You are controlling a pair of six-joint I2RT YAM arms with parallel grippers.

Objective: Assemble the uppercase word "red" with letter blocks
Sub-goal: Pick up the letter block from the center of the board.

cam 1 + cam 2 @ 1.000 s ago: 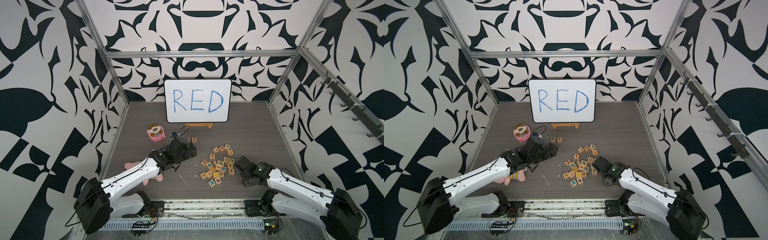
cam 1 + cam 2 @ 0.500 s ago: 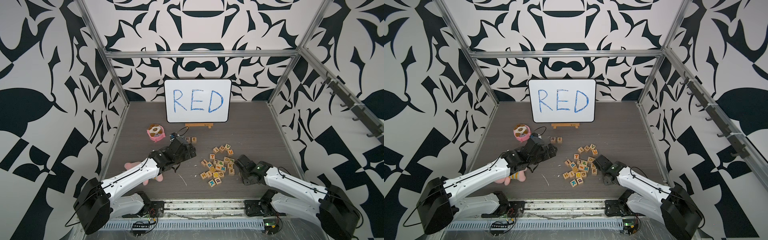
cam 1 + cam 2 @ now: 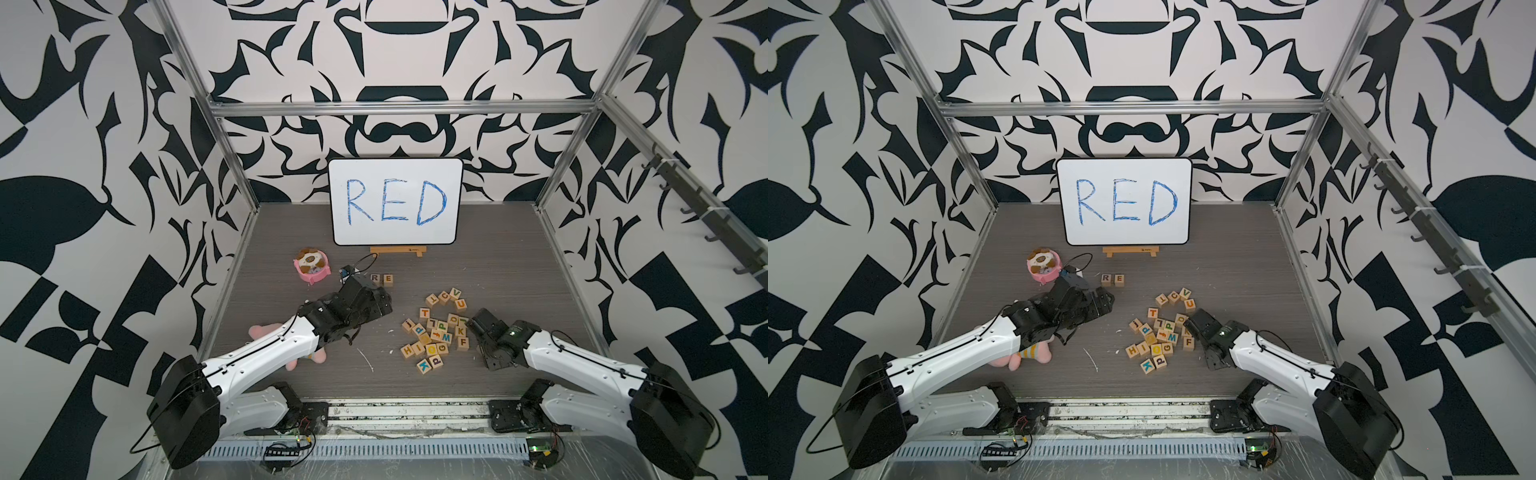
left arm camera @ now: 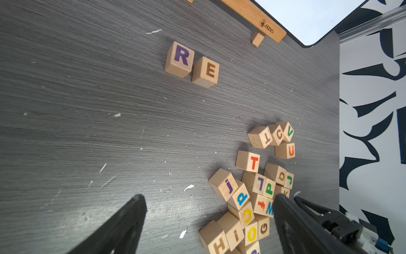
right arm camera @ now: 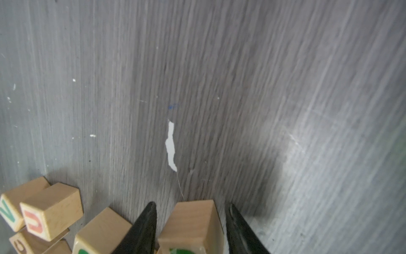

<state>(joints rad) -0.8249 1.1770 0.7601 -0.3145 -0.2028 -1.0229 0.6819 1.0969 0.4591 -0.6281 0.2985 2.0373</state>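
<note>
— Hands first: how did the left hand [image 4: 208, 199] stand?
— Wide open, with nothing between its fingers [image 4: 123, 226]. It hovered over bare table [image 4: 87, 110], pointed toward the R block [image 4: 181, 58] and the E block [image 4: 207, 71].
— Where were those two?
— Side by side on the table, almost touching, with R to the left of E in both top views. They sat just in front of the small wooden stand [image 3: 398, 250] below the board [image 3: 395, 201], which bore RED in blue handwriting.
— And the D?
— No D face showed clearly. The right hand [image 5: 191, 205] was down at the edge of the pile [image 3: 436, 332], on the side nearest its own arm, with one block [image 5: 191, 224] between its fingers [image 5: 142, 228]. That block's top face carried green print, but the frame cut it off, so the letter could not be read.
— Was it gripped?
— I could not tell. The fingers sat close on both sides of it, but whether they pressed it was unclear.
— The rest of the blocks?
— Loose in the pile, well apart from R and E, with letters facing all ways: T, C, V and U among them.
</note>
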